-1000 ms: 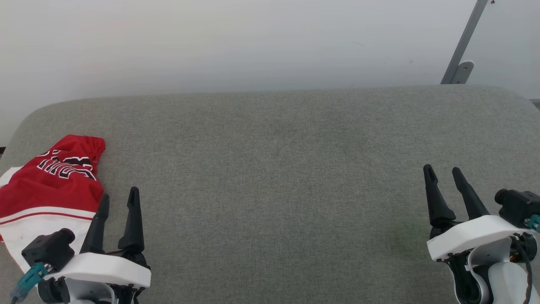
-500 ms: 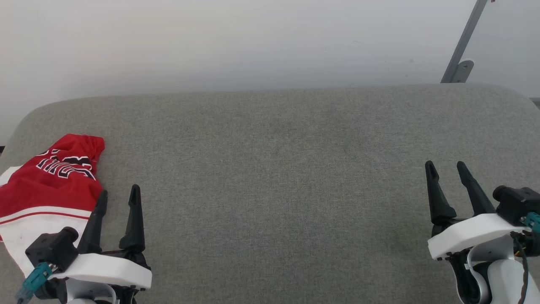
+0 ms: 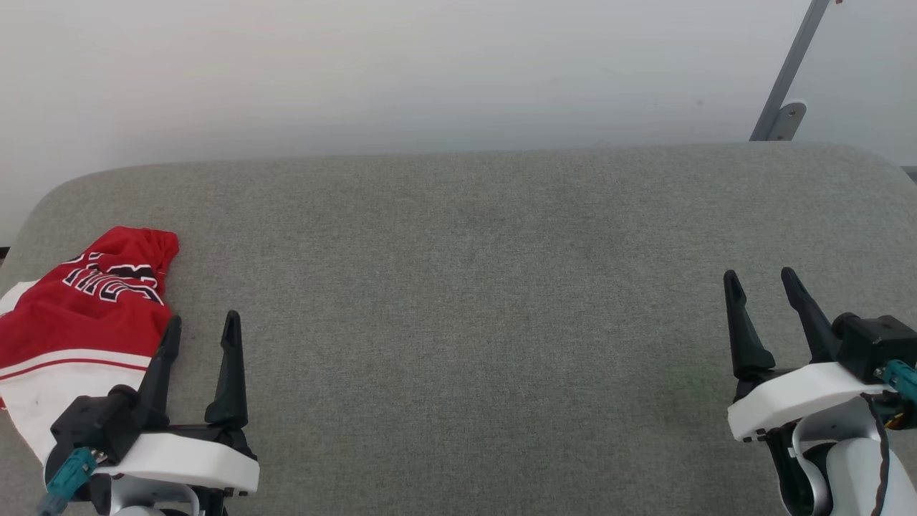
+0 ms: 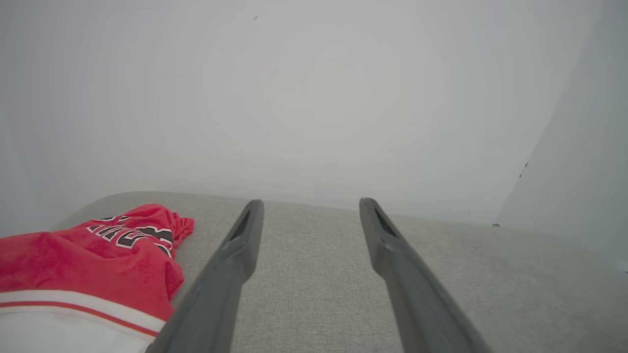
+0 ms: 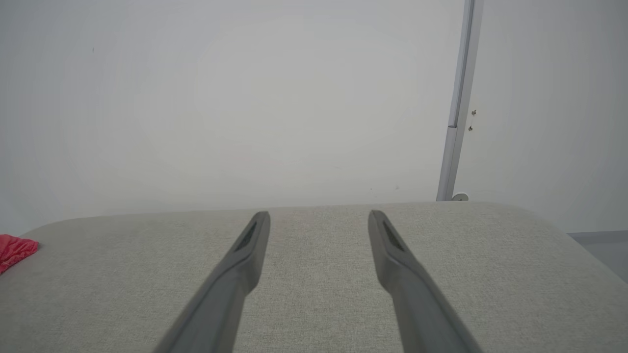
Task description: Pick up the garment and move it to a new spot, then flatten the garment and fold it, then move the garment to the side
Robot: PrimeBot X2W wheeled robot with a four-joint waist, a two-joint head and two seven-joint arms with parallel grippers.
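The garment, a red T-shirt with a white sleeve, stripe trim and black white-outlined lettering, lies bunched at the far left of the grey padded surface. My left gripper stands open just right of the garment, nothing between its fingers. In the left wrist view the garment sits left of the open left gripper. My right gripper is open at the lower right, far from the garment. The right wrist view shows the open right gripper and a red corner of the garment at the left edge.
A white wall rises behind the surface. A grey metal strut with a bracket leans at the back right. The surface's rounded corners fall away at the back left and back right.
Both grippers shifted slightly: the left rose a little in the head view, the right edged up and to the right. The garment lies as before.
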